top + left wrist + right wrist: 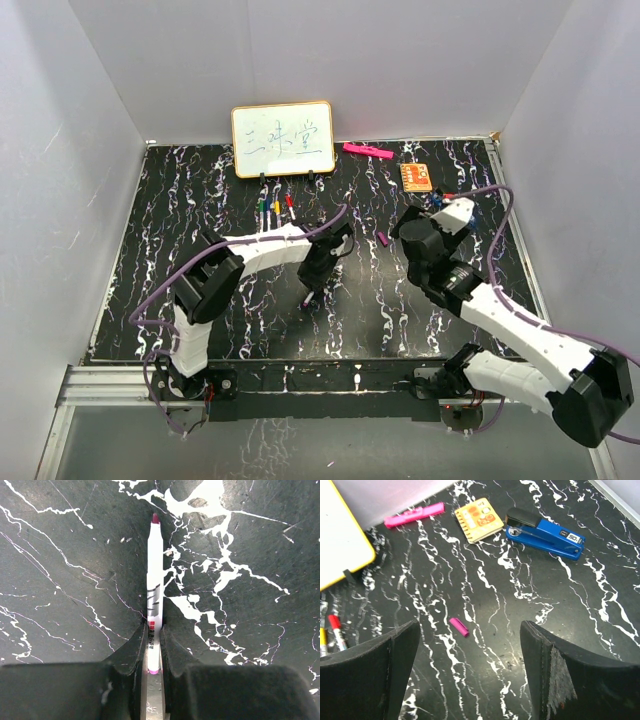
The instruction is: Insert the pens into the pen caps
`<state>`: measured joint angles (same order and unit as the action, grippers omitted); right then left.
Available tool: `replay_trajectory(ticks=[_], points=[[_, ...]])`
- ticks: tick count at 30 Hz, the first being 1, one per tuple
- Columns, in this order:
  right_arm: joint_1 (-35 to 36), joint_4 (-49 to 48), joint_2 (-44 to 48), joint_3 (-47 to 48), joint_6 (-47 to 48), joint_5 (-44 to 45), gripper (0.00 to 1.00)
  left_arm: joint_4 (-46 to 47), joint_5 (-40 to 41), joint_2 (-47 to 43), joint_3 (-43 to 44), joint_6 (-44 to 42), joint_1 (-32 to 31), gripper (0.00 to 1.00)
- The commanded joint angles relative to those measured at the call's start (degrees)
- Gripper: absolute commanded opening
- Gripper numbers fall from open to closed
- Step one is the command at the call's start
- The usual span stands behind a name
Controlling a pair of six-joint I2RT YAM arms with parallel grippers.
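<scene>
Left claw: We had the left gripper [152,640] clamped on an uncapped pen [154,580]. It pinched the rear of the white barrel, so the dark-magenta tip jutted well forward, free to meet a cap. This claw sat well in front of the whiteboard [283,138], toward the arm bases.
Right claw: Our right gripper [469,640] was spread wide and gripped nothing. It hung in front of the notebook, looking down on the cap that lay between its two fingers in its own view.
Cap: The purple cap [459,627] lay on its side on the marbled table [150,250], loose and touched by nothing. It was in front and to the right of the whiteboard, well apart from it.
Capped pens: Four pens [276,207], capped green, blue, yellow and red, lay side by side just in front of the whiteboard. We judged them finished and parked out of the working space.
Bystanders: A pink highlighter [415,515], a small notebook [480,520] and a blue stapler [545,532] lay right of the whiteboard, and we took them for no part of the job.
Step in hand: We judged the pen ready and the cap not yet picked up, so the open claw would need to close on it.
Risk: A cap that small could roll or tip as the fingers closed.
</scene>
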<state>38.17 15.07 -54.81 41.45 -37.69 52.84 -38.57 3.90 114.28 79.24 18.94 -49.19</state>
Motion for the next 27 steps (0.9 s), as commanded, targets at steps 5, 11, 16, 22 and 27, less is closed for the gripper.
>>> replay_trajectory(ticks=[5, 11, 16, 22, 27], points=[[-10.1, 1.1, -11.2, 7.4, 8.4, -17.3, 0.75, 5.9, 4.9, -4.7, -7.5, -1.4, 1.9, 0.0], [-12.8, 6.6, -24.1, 14.2, 11.7, -23.6, 0.7, 10.1, 4.0, -15.3, -12.6, -0.2, 1.8, 0.0], [-12.8, 5.6, -28.1, 15.3, 13.6, -26.0, 0.69, 14.1, 3.0, -23.9, -17.5, 0.6, 1.9, 0.0], [-12.8, 4.9, -34.0, 18.1, 16.3, -28.6, 0.65, 18.7, 1.4, -30.6, -22.0, 0.8, 1.8, 0.0], [-12.9, 5.5, -39.4, 21.1, 19.3, -30.6, 0.56, 22.2, -0.7, -34.1, -25.2, 1.6, 1.8, 0.0]])
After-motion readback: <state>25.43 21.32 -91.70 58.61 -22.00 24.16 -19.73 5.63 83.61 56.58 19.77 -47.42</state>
